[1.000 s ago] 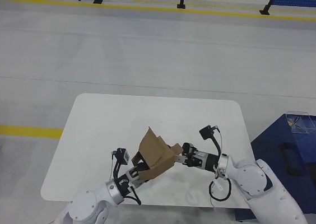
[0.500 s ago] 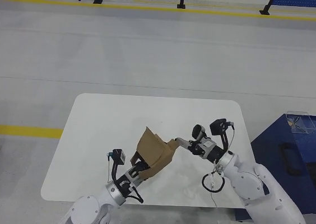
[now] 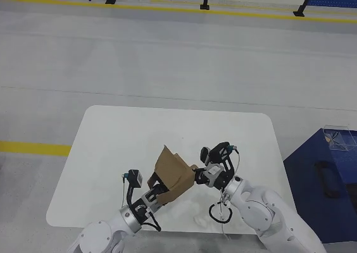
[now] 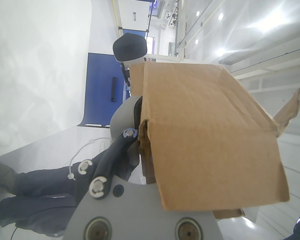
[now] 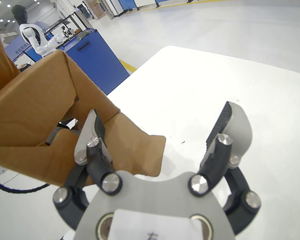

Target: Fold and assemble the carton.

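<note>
1. White counter (image 3: 115, 139) on a pale hall floor is our work surface. The carton (image 3: 173, 176) stands toward its near edge, between our two arms.
2. We see the carton as a tilted, half-raised brown shell with its walls up and its flaps loose. One short flap (image 5: 137, 148) sticks out toward our right arm. We cannot tell whether a corner rests on the counter.
3. Our left pincer (image 3: 156, 189) is at the carton's near-left corner. One finger (image 4: 123, 118) lies against a wall edge and the other is hidden behind the board, so we judge it clamped on that wall.
4. Our right pincer (image 5: 161, 112) gapes wide and holds nothing. One finger (image 5: 93, 123) touches the cardboard at the root of the short flap, the other hangs over bare counter, and the flap lies between them.
5. Farther out, a blue cabinet (image 3: 330, 183) stands beside the counter on our right.
6. We judge that the flap-folding step is in hand: the body is opened out and no end is closed.
7. Next we would either pinch that flap or push it inward along its crease while the left pincer braces the shell. The board looks soft and torn at one corner, so it may buckle.
</note>
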You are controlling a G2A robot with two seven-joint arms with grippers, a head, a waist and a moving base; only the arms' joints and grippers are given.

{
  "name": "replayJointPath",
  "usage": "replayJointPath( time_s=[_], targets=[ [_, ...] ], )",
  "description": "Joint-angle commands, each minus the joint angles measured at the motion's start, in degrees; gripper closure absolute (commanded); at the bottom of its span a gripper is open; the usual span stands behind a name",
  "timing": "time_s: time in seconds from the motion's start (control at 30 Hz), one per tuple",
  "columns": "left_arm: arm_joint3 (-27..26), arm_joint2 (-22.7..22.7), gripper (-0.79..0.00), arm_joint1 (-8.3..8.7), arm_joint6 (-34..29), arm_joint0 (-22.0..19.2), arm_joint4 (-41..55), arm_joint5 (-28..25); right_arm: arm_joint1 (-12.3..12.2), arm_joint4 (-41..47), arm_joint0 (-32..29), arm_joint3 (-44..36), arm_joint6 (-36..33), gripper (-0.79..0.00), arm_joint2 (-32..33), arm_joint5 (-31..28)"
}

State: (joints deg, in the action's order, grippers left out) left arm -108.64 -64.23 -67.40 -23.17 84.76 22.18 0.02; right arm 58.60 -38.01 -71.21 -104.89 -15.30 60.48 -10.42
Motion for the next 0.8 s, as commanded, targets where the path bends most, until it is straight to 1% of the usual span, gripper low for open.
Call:
replayJointPath(
  time_s=[0.0, 0.13, 0.3, 0.37, 0.47, 0.53, 0.67, 0.77],
  targets=[
    [0.1, -0.2, 0.000, 0.01, -0.2, 0.1, 0.1, -0.1, 0.1, 0.4, 0.1, 0.1, 0.0, -0.785, 0.3, 0.0],
    [0.0, -0.8, 0.000, 0.04, -0.9, 0.3, 0.6, 0.0, 0.1, 2.1, -0.3, 0.2, 0.0, -0.785, 2.2, -0.3],
    [-0.2, -1.3, 0.000, 0.10, -2.2, 0.5, 0.8, -0.6, -0.2, 5.8, -1.1, 2.1, 0.2, -0.785, 7.6, 0.6],
    [-0.3, -1.5, 0.000, 0.11, -2.8, 0.5, 1.0, -0.8, -0.3, 7.6, -1.4, 3.5, -1.4, -0.785, 9.3, 1.2],
    [-0.5, -1.8, 0.000, 0.16, -3.5, 0.7, 0.9, -1.2, -0.5, 8.4, -1.1, 5.3, -7.0, -0.785, 9.6, 1.6],
    [-0.6, -1.9, 0.000, 0.17, -3.7, 0.7, 0.9, -1.1, -0.4, 9.9, -1.3, 5.8, -11.5, -0.785, 8.2, 0.2],
    [-0.7, -1.6, 0.000, 0.11, -3.8, 0.3, 0.5, -0.5, -0.3, 21.6, -0.7, 6.3, -20.0, -0.785, 7.8, -4.3],
    [-0.6, -1.2, 0.000, 0.02, -3.8, 0.0, 0.5, -0.2, -0.3, 29.0, -0.4, 6.2, -24.2, -0.785, 8.6, -6.7]
  ],
)
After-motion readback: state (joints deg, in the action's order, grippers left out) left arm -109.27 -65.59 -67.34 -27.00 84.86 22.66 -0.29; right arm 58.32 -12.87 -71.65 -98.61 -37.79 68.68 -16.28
